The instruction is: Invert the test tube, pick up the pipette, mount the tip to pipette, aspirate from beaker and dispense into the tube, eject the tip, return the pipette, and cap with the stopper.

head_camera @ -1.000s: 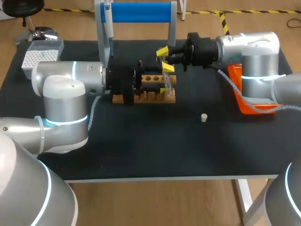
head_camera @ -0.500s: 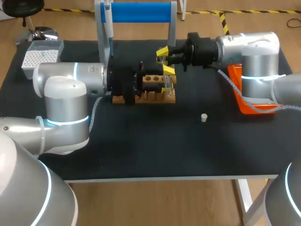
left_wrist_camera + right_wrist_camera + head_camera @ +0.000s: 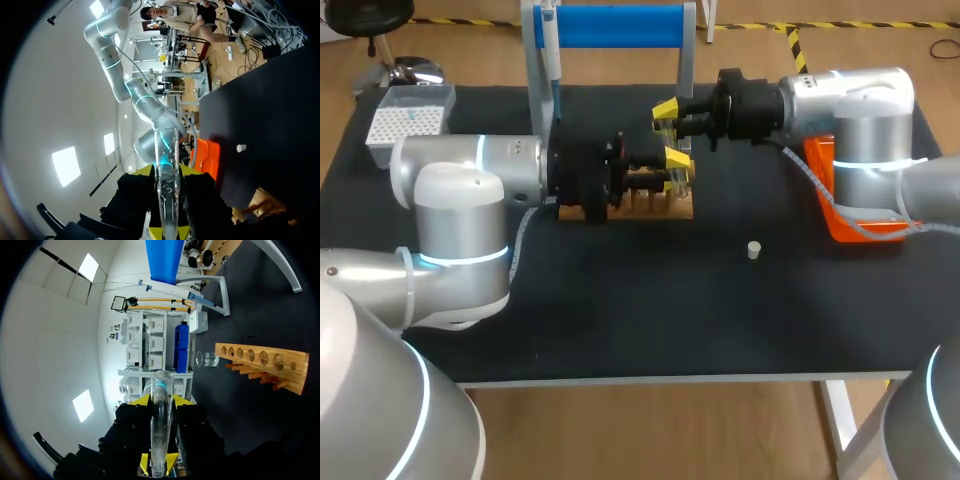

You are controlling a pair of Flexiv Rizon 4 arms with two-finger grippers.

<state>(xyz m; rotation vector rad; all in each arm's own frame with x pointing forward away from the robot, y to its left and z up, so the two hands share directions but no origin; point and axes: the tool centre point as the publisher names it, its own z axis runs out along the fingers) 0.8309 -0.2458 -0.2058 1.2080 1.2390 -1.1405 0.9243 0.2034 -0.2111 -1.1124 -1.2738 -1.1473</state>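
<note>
Black table (image 3: 620, 320) fills the head view, with the wooden rack (image 3: 640, 208) near its middle. At the rack's 3 o'clock end is the test tube (image 3: 679, 178), with both arms meeting there. The right pincer (image 3: 672, 133) comes in from 2 o'clock and the left pincer (image 3: 167, 175) from 9 o'clock. Each wrist view shows the glass squeezed between its own fingers, so both look closed on it.

To flip the tube well, I think one pincer should let go first. Then the other should lift clear of the rack and turn slowly.

Room is tight at 12 o'clock, where the blue stand (image 3: 610, 25) is. More open table lies at 6 o'clock, but the stopper (image 3: 754, 250) waits at 4 o'clock.
</note>
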